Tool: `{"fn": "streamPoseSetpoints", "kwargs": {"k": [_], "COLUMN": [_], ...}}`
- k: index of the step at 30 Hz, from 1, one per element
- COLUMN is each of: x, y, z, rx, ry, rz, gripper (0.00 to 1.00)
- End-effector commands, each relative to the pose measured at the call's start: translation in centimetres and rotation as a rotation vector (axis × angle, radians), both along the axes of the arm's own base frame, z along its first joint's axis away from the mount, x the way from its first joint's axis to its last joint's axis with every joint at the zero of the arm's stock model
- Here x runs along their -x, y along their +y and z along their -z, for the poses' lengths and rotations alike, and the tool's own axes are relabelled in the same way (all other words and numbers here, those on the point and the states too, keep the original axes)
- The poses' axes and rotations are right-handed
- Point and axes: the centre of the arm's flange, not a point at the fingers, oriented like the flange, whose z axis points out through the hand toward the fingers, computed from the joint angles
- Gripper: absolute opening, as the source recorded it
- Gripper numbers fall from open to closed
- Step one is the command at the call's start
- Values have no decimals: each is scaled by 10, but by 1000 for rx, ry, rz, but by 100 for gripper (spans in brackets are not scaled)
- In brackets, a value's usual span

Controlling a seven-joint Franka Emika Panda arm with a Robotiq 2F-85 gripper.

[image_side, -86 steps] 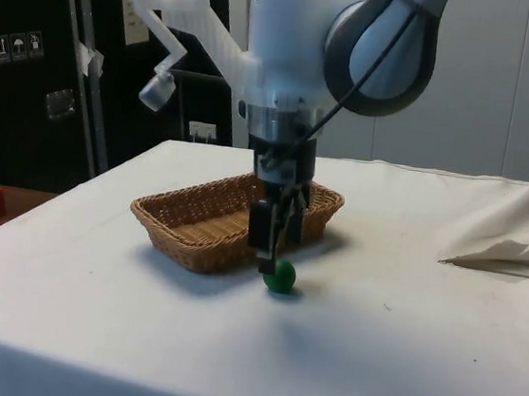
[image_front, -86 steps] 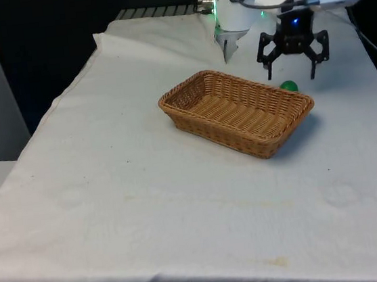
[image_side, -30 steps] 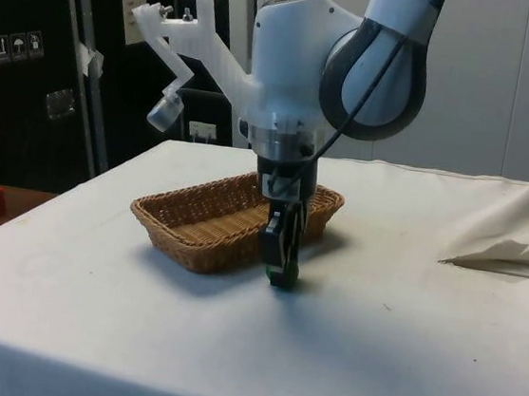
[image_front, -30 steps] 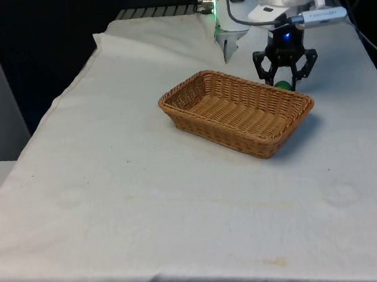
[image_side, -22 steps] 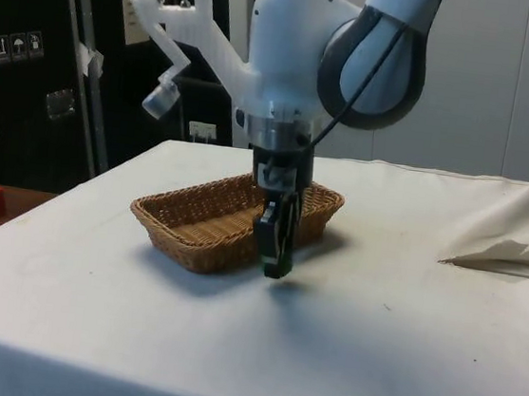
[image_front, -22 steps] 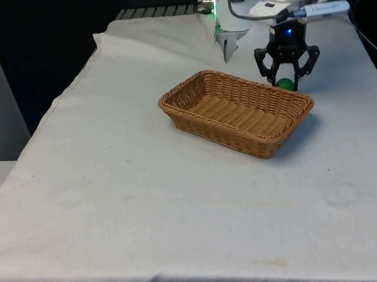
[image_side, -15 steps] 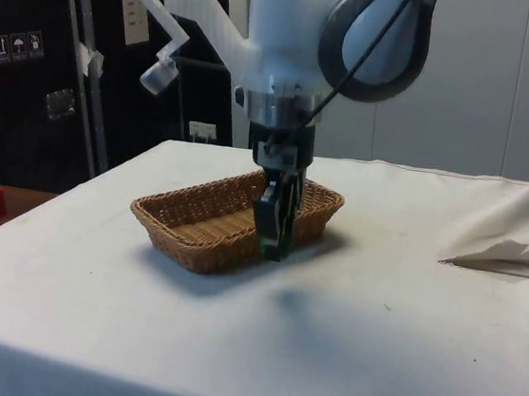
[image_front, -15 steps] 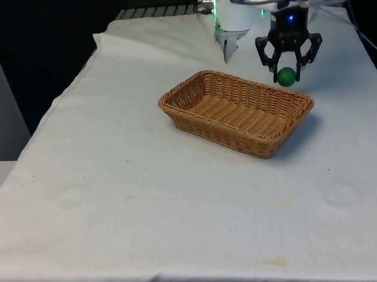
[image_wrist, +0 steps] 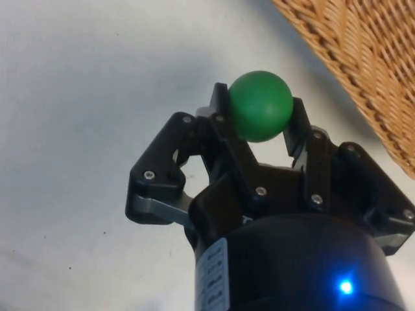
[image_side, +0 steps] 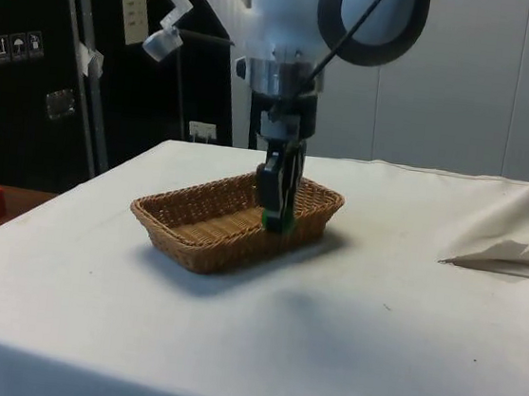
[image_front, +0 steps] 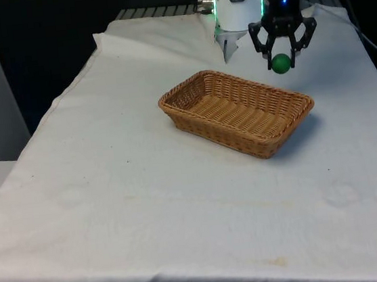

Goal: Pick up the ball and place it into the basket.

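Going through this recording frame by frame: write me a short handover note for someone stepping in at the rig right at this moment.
Gripper: shut on the green ball, held clear of the cloth.
Ball: off the table, gripped between the two fingers; in the wrist view it hangs over bare cloth, with the basket's rim just beside it.
Wicker basket: on the white cloth, nothing in it.
Done: the ball is grasped and lifted.
Left: carry it over the basket, lower it, open the fingers and let the ball drop inside.
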Motion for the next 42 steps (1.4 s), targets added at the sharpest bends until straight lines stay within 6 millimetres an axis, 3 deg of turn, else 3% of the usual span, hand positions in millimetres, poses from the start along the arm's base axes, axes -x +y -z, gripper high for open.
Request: {"fn": "streamPoseSetpoints", "kwargs": {"k": [1,15,25,29,36,42], "x": [1,-12,-39,-53,-64,-71], "y": [-3,-21,-37,-52,-71,-84], "z": [-5,-17,-16,-15,-8,15], "rx": [2,-3,18,22,39,48], "ry": [-1,-9,-18,-14,-17,-25], "rz": [-4,7,13,14,16,22], "gripper": [0,0,0,0,0,0]}}
